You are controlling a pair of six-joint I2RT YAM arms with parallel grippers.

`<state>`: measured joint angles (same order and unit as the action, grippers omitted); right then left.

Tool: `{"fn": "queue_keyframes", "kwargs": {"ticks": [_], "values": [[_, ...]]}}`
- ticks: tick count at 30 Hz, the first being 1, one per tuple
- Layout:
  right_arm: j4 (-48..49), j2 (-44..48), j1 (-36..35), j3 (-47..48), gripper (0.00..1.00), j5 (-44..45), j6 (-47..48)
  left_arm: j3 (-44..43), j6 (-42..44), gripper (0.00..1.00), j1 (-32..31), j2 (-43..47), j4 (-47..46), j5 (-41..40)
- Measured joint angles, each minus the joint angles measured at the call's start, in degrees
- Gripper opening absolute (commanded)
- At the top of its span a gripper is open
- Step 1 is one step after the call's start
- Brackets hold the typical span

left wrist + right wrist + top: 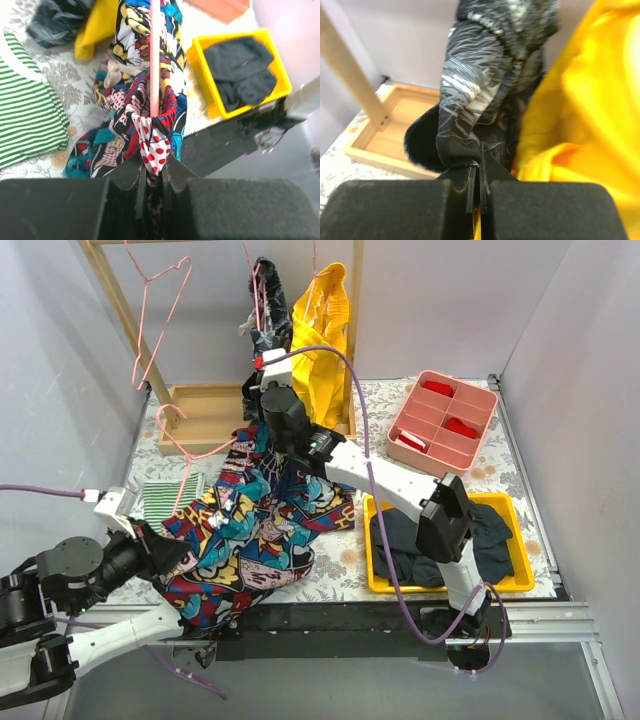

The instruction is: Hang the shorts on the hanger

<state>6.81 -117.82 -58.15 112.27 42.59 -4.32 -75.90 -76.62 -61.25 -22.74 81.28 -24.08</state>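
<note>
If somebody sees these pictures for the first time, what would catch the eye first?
The comic-print shorts hang above the table's middle, loud in red, blue and yellow; the left claw pinches a fold of them at the near left, along the pink hanger wire. Behind, a bright yellow garment hangs on the wooden rack beside a black-grey garment.

I see the shorts [262,515] hanging in loose folds above the middle of the table, comic print of red, blue, black, white and yellow showing. A red-dotted white fold at their near left end is pinched in the left gripper [154,172]. The hanger [154,50], thin pink wire, runs straight through the folds, its hook raised clear at their far left edge
</note>
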Motion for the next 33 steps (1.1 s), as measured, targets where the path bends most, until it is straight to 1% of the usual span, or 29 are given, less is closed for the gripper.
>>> {"fn": "queue_keyframes", "kwargs": {"ticks": [6, 9, 14, 17, 23, 26, 29, 30, 33], "values": [[0.1, 5.7, 1.0, -5.7, 0.01, 3.0, 1.2, -5.6, -0.6, 0.0, 0.8, 0.0, -0.7, -6.5], [-0.7, 7.5, 1.8, -7.3, 0.01, 3.3, 1.3, -6.9, -0.5, 0.0, 1.3, -0.1, -0.8, -8.9], [-1.1, 8.9, 2.9, -8.8, 0.01, 4.1, 1.3, -10.5, 0.1, 0.0, 2.1, -3.4, -0.6, -15.4], [-2.2, 9.2, 3.5, -9.1, 0.01, 4.2, 0.9, -12.6, 2.3, 0.0, 2.2, -6.7, -1.5, -19.7], [-3.7, 11.0, 4.0, -11.0, 0.01, 4.0, 0.0, -12.2, 10.0, 0.0, 1.9, -12.2, -8.1, -26.4], [-3.9, 12.0, 4.2, -11.0, 0.01, 3.7, 0.0, -11.1, 12.6, 0.0, -2.0, -16.9, -12.5, -30.9], [-4.1, 13.0, 4.2, -11.1, 0.01, 3.3, -0.1, -9.4, 14.5, 0.0, -8.5, -20.4, -16.2, -33.9], [-4.1, 13.3, 4.2, -11.1, 0.01, 3.3, -0.2, -8.9, 15.1, 0.0, -11.7, -21.5, -17.2, -35.3], [-4.2, 13.8, 4.1, -11.1, 0.01, 3.1, -0.2, -10.5, 13.0, 0.0, -18.9, -24.5, -15.9, -39.2]]}}
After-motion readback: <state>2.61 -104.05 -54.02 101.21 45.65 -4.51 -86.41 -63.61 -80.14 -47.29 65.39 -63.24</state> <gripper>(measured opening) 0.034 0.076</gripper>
